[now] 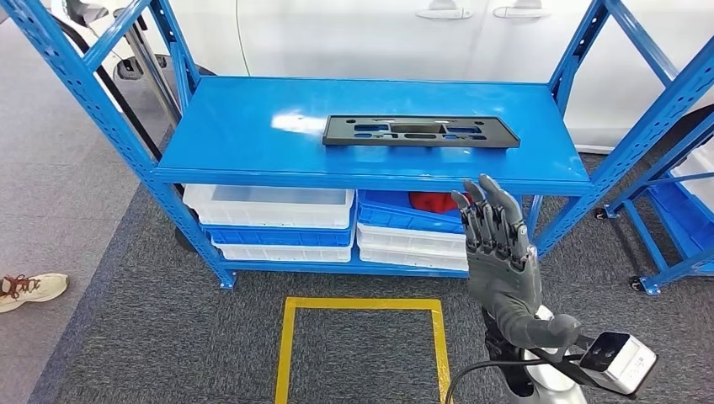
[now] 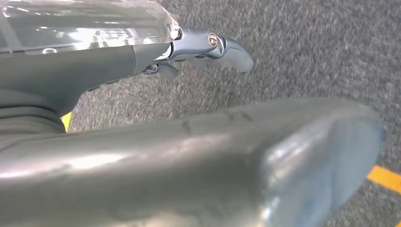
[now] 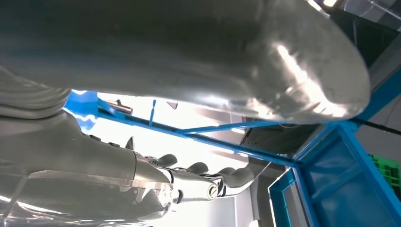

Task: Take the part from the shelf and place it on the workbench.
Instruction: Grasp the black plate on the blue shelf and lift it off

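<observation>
The part (image 1: 420,131), a flat, matte black rectangular plate with long slots cut through it, lies on the glossy top deck of the blue steel shelf (image 1: 253,135), toward the right half and untouched. Beneath that deck sit shallow white plastic trays (image 1: 268,206) and blue ones (image 1: 396,215), something red showing in one. The right hand (image 1: 498,252), dark grey and jointed, is raised in front of the shelf edge below the part, fingers straight and apart, holding nothing. The left hand (image 2: 203,47) hangs over coarse grey carpet (image 2: 307,52), nothing in it; whether its fingers are curled cannot be told. A yellow tape square (image 1: 362,305) marks the carpet.
</observation>
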